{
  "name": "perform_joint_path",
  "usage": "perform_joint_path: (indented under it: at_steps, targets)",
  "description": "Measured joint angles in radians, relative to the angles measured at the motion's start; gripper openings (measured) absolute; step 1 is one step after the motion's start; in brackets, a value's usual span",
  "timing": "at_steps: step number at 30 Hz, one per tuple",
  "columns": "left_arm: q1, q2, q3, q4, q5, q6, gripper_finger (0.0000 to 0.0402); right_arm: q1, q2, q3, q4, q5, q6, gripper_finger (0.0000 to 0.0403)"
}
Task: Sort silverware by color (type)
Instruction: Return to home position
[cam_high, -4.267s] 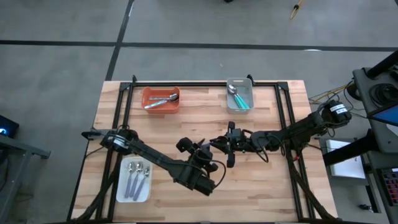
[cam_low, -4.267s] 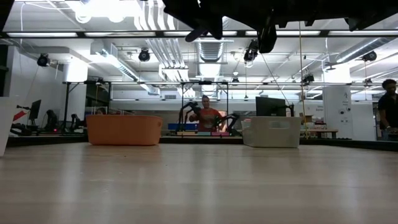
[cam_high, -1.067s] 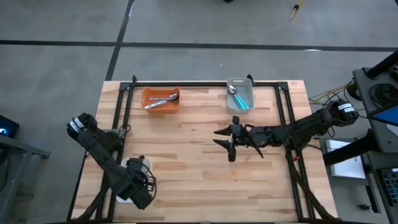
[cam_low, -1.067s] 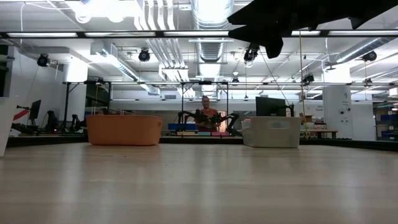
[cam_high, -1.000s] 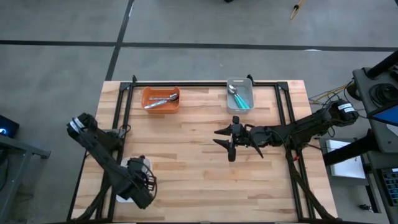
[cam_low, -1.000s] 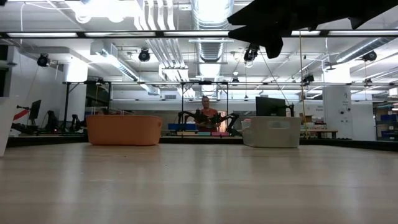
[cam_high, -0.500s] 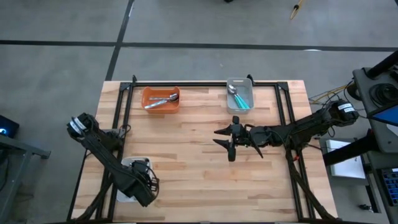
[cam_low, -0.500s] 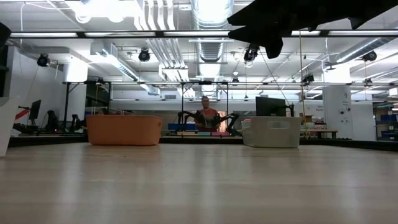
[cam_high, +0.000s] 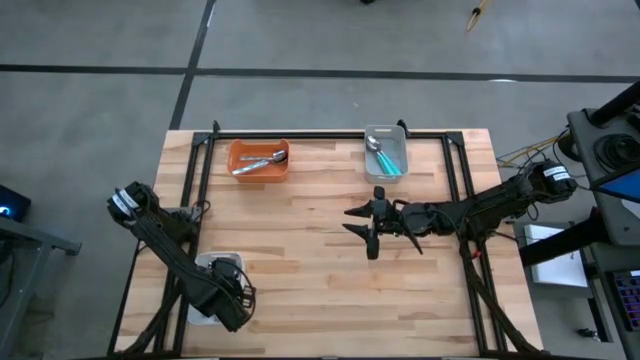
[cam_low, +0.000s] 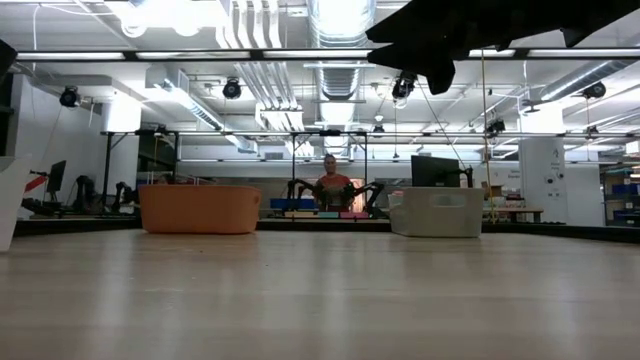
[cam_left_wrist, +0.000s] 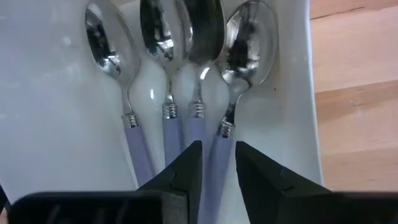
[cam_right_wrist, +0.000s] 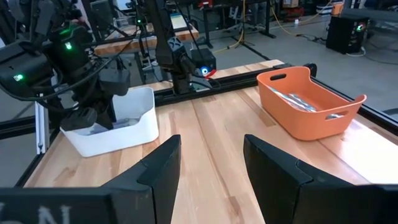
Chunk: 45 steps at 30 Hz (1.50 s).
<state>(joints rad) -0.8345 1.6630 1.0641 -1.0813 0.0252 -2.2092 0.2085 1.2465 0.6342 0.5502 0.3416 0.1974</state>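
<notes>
On the wooden table, the white tray holds four lavender-handled spoons with shiny bowls, lying side by side. The orange tray holds silvery spoons and the grey tray holds teal-handled spoons. The left gripper hangs over the white tray, fingers slightly parted and gripping nothing. The right gripper hangs mid-table, partly open.

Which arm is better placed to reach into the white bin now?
Left. The left hand hangs right above the purple spoons in the white bin; the right hand is over mid-table.
</notes>
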Motion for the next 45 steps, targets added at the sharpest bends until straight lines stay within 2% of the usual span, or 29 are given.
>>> perform_joint_path:
  at_steps: [7, 11, 14, 18, 20, 22, 24, 26, 27, 29, 33, 37, 41, 45]
  targets:
    - [0.000, 0.000, 0.026, 0.000, -0.008, 0.051, 0.0090, 0.000, 0.000, 0.000, -0.023, 0.000, -0.001, 0.0167]
    - [-0.001, 0.000, 0.113, -0.029, -0.136, 0.166, 0.0091, 0.003, 0.000, 0.000, -0.023, 0.000, -0.075, 0.0166]
    - [0.000, 0.000, 0.208, -0.038, -0.304, 0.306, 0.0091, 0.009, 0.000, 0.000, -0.022, -0.002, -0.121, 0.0167]
    - [0.013, 0.000, 0.332, 0.006, -0.626, 0.584, 0.0088, 0.019, 0.000, 0.000, -0.019, -0.004, -0.147, 0.0164]
    - [0.030, 0.000, 0.382, 0.096, -0.737, 0.820, 0.0081, 0.028, 0.000, 0.000, -0.019, -0.004, -0.150, 0.0159]
    - [0.051, 0.000, 0.422, 0.261, -0.773, 1.152, 0.0073, 0.044, 0.000, -0.002, -0.017, -0.007, -0.170, 0.0154]
    - [0.070, 0.000, 0.437, 0.472, -0.743, 1.535, 0.0061, 0.065, 0.000, -0.004, -0.018, -0.011, -0.195, 0.0147]
    - [0.090, 0.001, 0.438, 0.655, -0.639, 1.885, 0.0045, 0.085, -0.002, -0.004, -0.019, -0.011, -0.221, 0.0141]
    - [0.103, 0.001, 0.438, 0.714, -0.574, 2.021, 0.0036, 0.093, -0.008, -0.004, -0.023, -0.011, -0.232, 0.0138]
    - [0.130, -0.006, 0.439, 0.738, -0.493, 2.189, 0.0017, 0.100, -0.021, -0.005, -0.028, -0.011, -0.242, 0.0135]
    - [0.213, -0.040, 0.420, 0.602, -0.487, 2.227, 0.0005, 0.099, -0.079, -0.014, -0.066, 0.000, -0.263, 0.0135]
    - [0.296, -0.106, 0.324, 0.524, -0.440, 2.196, 0.0002, 0.085, -0.176, -0.060, -0.081, 0.006, -0.303, 0.0134]
    - [0.367, -0.225, 0.158, 0.599, -0.361, 2.186, 0.0001, 0.047, -0.297, -0.138, -0.082, 0.025, -0.305, 0.0134]
    - [0.448, -0.365, -0.045, 0.810, -0.229, 2.197, 0.0000, 0.006, -0.420, -0.218, -0.082, 0.027, -0.275, 0.0134]
